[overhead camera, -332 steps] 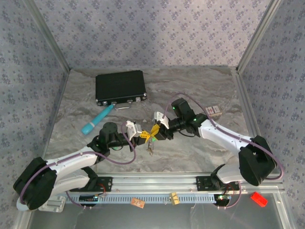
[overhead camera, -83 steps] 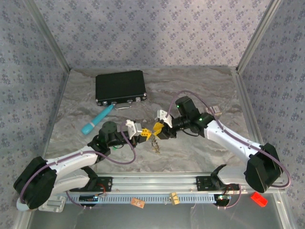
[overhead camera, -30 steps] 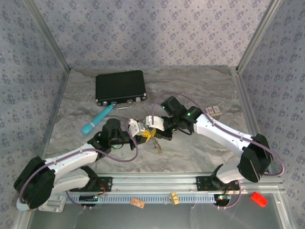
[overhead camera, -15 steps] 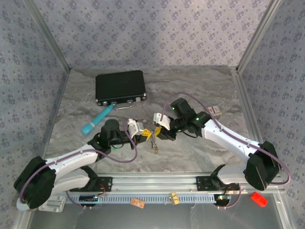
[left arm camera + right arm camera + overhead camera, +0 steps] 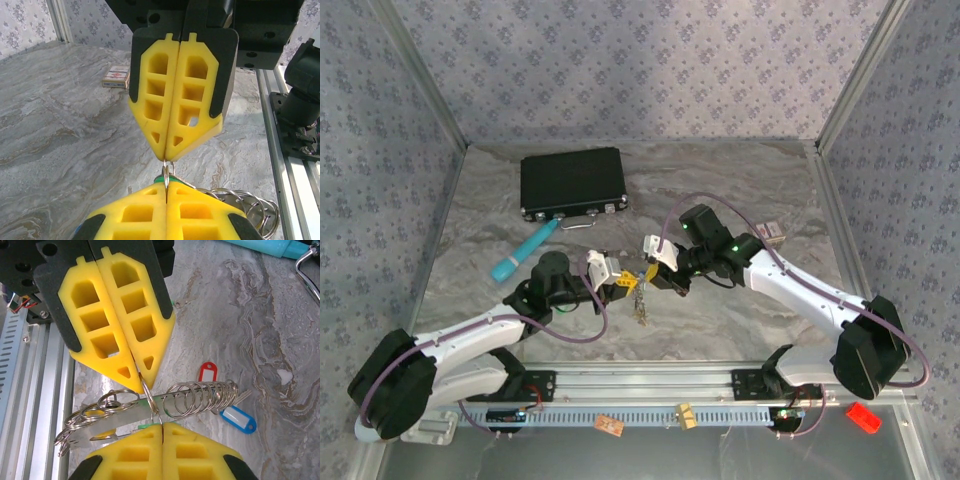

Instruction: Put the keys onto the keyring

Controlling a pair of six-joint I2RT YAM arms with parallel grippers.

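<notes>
Pinching the keyring [image 5: 149,399] between their tips, the left gripper [image 5: 140,383] and right gripper [image 5: 162,429] were both pressed shut on its wire; threading seemed underway, next needing the red-tagged key [image 5: 207,371] fed on.

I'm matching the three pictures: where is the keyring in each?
Top external: keyring mid-table, between left gripper and right gripper.
Left wrist: keyring low centre, a thin loop where the two grippers' tips meet.
Right wrist: keyring lower centre, at the same meeting tips.
Shared landmark: the two grippers, tip to tip.
</notes>
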